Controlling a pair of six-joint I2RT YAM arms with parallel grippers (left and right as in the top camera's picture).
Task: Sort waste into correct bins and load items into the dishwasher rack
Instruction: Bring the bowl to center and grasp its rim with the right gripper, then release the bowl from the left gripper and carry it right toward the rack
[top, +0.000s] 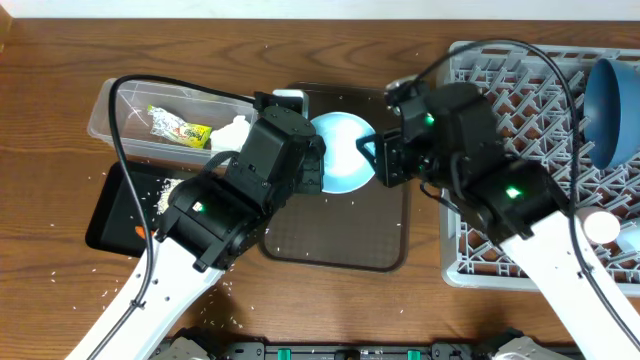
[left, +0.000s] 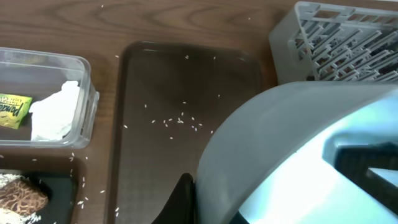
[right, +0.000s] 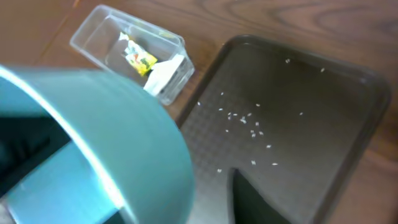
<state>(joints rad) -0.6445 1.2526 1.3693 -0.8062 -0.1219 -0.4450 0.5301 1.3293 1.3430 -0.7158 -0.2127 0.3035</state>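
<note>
A small light-blue cup hangs between the two arms above the large brown plastic serving tray, clear of its floor. The left gripper pinches the cup's wall on the left side: in the left wrist view one dark finger lies against the outside of the cup and a dark shape shows inside it. The right gripper reaches in from the opposite side and straddles the rim, with one finger inside and the other finger outside. A sliver of tray shows between that outer finger and the cup, so it cannot be told whether this gripper presses on the wall.

Loose grains of white rice are scattered on the serving tray under the cup. Left of the tray, the clear plastic rectangular tub holds a yellow-green printed wrapper and, beside it, a crumpled white tissue. Just in front of the tub, the shallow black rectangular tray holds a brown food lump among more rice, and a small orange carrot shows at the edge of the left arm.

Right of the serving tray stands the large square grey plastic dishwasher rack, with a large dark-blue bowl propped at a tilt in its far right corner
</note>
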